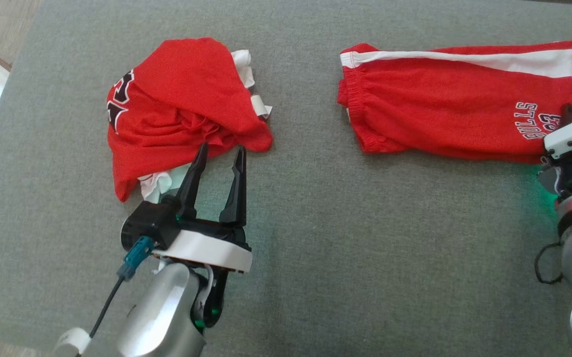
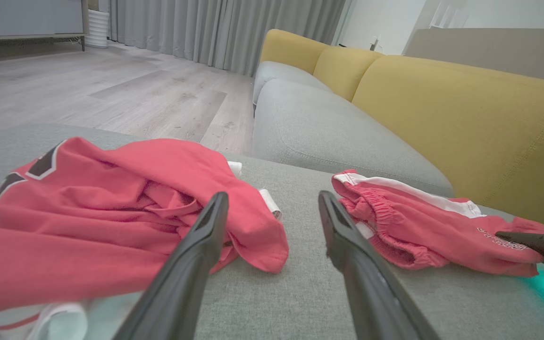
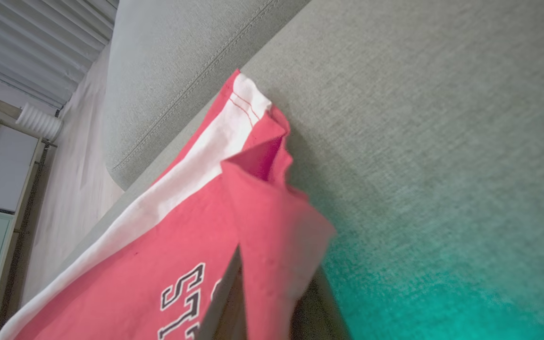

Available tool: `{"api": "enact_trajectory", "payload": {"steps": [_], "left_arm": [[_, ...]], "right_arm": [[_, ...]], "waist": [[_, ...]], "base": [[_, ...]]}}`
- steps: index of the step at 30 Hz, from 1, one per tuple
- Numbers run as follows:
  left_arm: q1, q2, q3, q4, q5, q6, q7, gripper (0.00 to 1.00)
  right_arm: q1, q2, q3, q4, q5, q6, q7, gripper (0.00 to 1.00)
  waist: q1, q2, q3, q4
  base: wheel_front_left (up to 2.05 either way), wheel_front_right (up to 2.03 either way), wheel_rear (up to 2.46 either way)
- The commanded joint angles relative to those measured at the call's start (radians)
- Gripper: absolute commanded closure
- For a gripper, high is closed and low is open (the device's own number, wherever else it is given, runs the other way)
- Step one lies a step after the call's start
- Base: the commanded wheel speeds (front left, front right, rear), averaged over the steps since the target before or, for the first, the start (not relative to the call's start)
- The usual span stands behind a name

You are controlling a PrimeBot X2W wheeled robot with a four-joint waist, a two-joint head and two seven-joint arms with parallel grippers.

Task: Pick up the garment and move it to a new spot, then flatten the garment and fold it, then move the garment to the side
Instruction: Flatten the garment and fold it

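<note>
the red shorts (image 1: 444, 94) lie flat at the right of the grey cushion (image 1: 315, 238), white stripe along the far edge. the right gripper (image 3: 274, 311) has its fingers closed on the hem corner by the lettering — a fold of red cloth sits pinched between them. the left gripper (image 1: 221, 148) holds its fingers spread wide, tips at the near edge of a crumpled red jersey (image 1: 176, 99), well apart from the shorts.
</note>
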Motion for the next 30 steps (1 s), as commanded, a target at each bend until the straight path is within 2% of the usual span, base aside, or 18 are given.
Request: {"api": "enact_trajectory", "payload": {"steps": [1, 11, 14, 22, 30], "left_arm": [[-0.034, 0.004, 0.029, -0.024, -0.009, 0.006, -0.01, 0.0], [0.001, 0.004, 0.049, -0.016, -0.004, 0.001, -0.01, 0.0], [0.018, 0.004, 0.054, -0.016, -0.004, 0.001, -0.01, 0.0], [0.059, 0.004, 0.061, -0.016, 0.0, -0.001, -0.01, 0.0], [0.065, 0.004, 0.057, -0.023, 0.008, -0.003, -0.01, 0.0]], "right_arm": [[-0.018, 0.016, 0.019, -0.013, -0.004, -0.001, -0.025, 1.0], [0.039, 0.064, 0.08, -0.082, 0.054, -0.001, -0.091, 1.0], [0.09, 0.054, 0.104, -0.106, 0.07, -0.001, -0.09, 1.0], [0.207, -0.009, 0.089, -0.13, 0.109, -0.001, -0.083, 1.0], [0.213, 0.007, 0.097, -0.16, 0.12, -0.001, -0.094, 1.0]], "waist": [[-0.0001, 0.0, -0.012, -0.009], [-0.0001, 0.0, -0.086, -0.069], [-0.0001, 0.0, -0.117, -0.087], [-0.0001, 0.0, -0.17, -0.116], [-0.0001, 0.0, -0.161, -0.119]], "base": [[0.0, 0.0, 0.0], [0.0, 0.0, 0.0], [0.0, 0.0, 0.0], [0.0, 0.0, 0.0], [0.0, 0.0, 0.0]]}}
